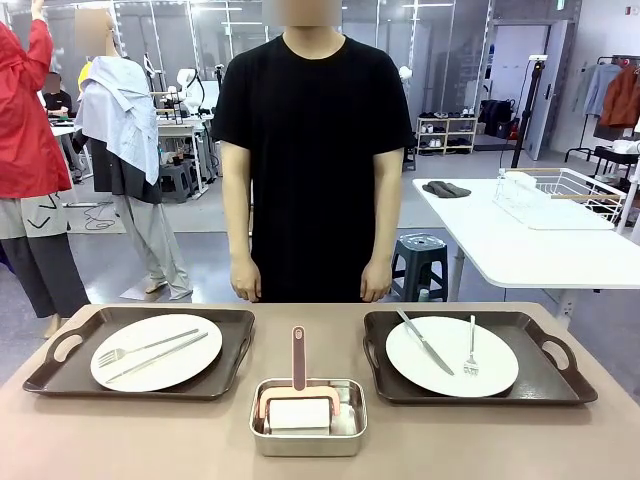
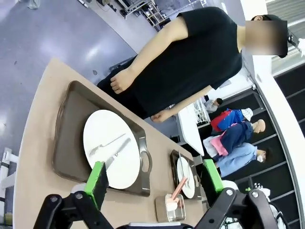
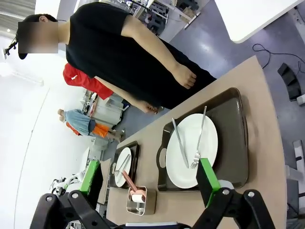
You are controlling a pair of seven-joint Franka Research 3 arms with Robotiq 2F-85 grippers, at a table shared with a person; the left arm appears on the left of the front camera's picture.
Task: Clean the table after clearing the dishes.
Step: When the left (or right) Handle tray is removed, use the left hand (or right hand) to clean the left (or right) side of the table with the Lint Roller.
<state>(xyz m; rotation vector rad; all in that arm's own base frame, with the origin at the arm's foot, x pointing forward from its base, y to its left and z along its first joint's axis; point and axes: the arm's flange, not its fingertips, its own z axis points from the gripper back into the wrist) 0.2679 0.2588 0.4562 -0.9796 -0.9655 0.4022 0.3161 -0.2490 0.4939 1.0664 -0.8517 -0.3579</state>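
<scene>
Left gripper fingers are spread wide and hold nothing. Right gripper is wide open too, touching nothing, above the table and dishes.

Green-padded fingers spread apart, white plate on brown tray, tan table, person behind.

Left tool, right tool: jaws spread wide, empty.

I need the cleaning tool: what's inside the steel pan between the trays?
Inside the steel pan lies a white pad with a pink handle that sticks out over the far rim. The pan's floor beneath the pad is covered.
</scene>
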